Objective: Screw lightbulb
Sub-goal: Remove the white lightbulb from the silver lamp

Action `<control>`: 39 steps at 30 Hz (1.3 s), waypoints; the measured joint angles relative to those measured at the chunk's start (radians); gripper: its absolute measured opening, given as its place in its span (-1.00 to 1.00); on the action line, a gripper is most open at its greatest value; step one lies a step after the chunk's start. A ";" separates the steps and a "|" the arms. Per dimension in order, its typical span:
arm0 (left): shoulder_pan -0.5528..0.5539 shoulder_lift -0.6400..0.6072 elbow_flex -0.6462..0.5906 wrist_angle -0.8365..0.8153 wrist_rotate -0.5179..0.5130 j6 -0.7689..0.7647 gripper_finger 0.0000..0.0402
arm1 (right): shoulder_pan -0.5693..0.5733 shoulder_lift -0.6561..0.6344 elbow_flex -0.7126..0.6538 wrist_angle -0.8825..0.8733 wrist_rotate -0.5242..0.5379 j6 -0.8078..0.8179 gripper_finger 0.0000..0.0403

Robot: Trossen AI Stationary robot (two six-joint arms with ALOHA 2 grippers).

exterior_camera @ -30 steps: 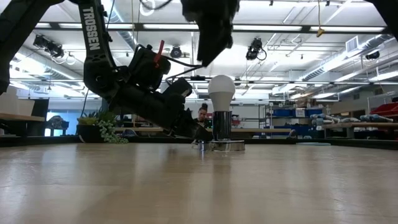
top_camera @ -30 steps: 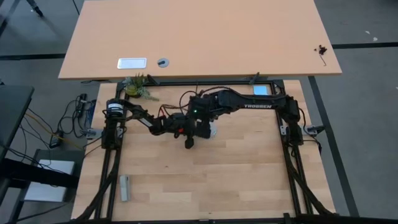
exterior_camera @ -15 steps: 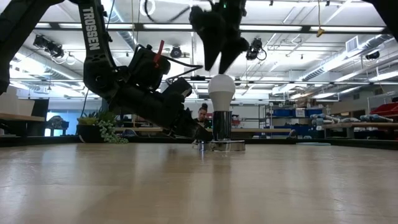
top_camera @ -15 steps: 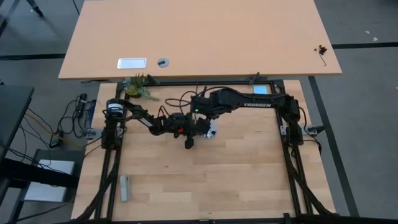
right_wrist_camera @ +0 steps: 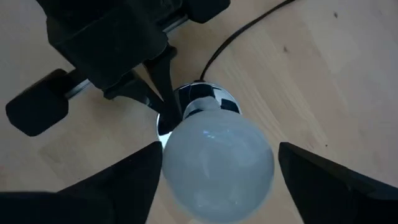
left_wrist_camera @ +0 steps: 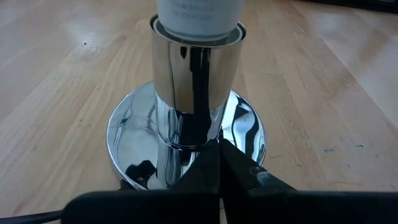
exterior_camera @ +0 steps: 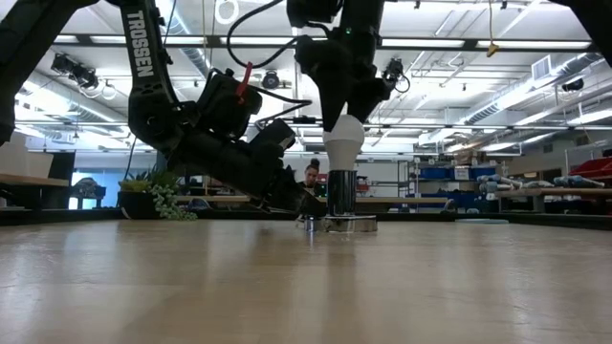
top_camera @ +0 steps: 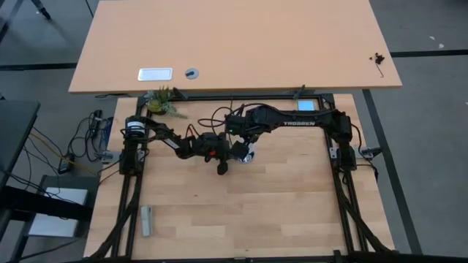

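The frosted-white lightbulb (exterior_camera: 344,151) stands upright with its base in a shiny silver socket (left_wrist_camera: 194,74) on the wooden table, mid-table in the high view (top_camera: 250,155). My right gripper (exterior_camera: 344,117) is over it, pointing down and open. Its fingers (right_wrist_camera: 127,180) stand on either side of the bulb's dome (right_wrist_camera: 217,163); whether they touch it I cannot tell. My left gripper (left_wrist_camera: 217,149) is shut and low on the table at the socket's left side (exterior_camera: 308,204). My left gripper rests its shut fingertips on the socket's round base plate (left_wrist_camera: 239,134), at the plate's edge nearest the arm. The fingers come in low, slanting down from the table's left side. The socket stands upright with its base flat on the table.
A thin black cord (right_wrist_camera: 245,34) runs from the socket across the table. A small plant (top_camera: 162,102) stands at the far left corner and a grey block (top_camera: 147,220) lies near the left front. A person (exterior_camera: 311,178) shows in the room beyond.
My right gripper has come down from above the bulb, shifting slightly toward the table's right, until its fingers flank the bulb's dome. The bulb and socket have stayed in place.
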 joint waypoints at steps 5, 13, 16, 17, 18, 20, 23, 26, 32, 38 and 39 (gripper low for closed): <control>0.000 0.000 0.000 0.000 0.000 0.000 -1.00 | -0.021 0.000 0.000 0.005 -0.044 -0.092 0.36; 0.000 0.000 0.000 -0.002 0.000 0.004 -1.00 | -0.055 -0.001 0.001 0.008 -0.147 -0.660 0.25; 0.000 0.000 0.000 -0.003 0.000 0.019 -1.00 | -0.054 -0.001 0.001 0.017 -0.149 -0.850 0.29; 0.000 0.000 0.000 -0.003 0.000 0.019 -1.00 | -0.054 -0.001 0.001 0.020 -0.150 -0.866 0.31; 0.000 0.000 0.000 -0.002 0.000 0.020 -1.00 | -0.054 -0.001 0.001 0.024 -0.151 -0.861 0.33; 0.000 0.000 0.000 -0.002 0.000 0.022 -1.00 | -0.052 -0.001 0.000 0.037 -0.152 -0.805 0.37; 0.000 0.000 0.000 -0.002 0.000 0.023 -1.00 | -0.036 -0.001 0.000 0.047 -0.139 -0.658 0.44; 0.000 0.000 0.000 0.000 0.004 0.023 -1.00 | -0.018 0.000 0.014 0.038 -0.114 -0.487 0.52; 0.000 0.000 -0.001 0.000 0.006 0.023 -1.00 | 0.009 0.000 0.069 0.004 -0.053 -0.143 0.66; 0.000 0.000 0.000 0.000 0.006 0.023 -1.00 | 0.006 -0.001 0.063 -0.064 -0.062 0.094 0.73; 0.000 0.000 0.000 0.000 0.006 0.023 -1.00 | 0.007 -0.002 0.051 -0.054 -0.058 0.095 0.73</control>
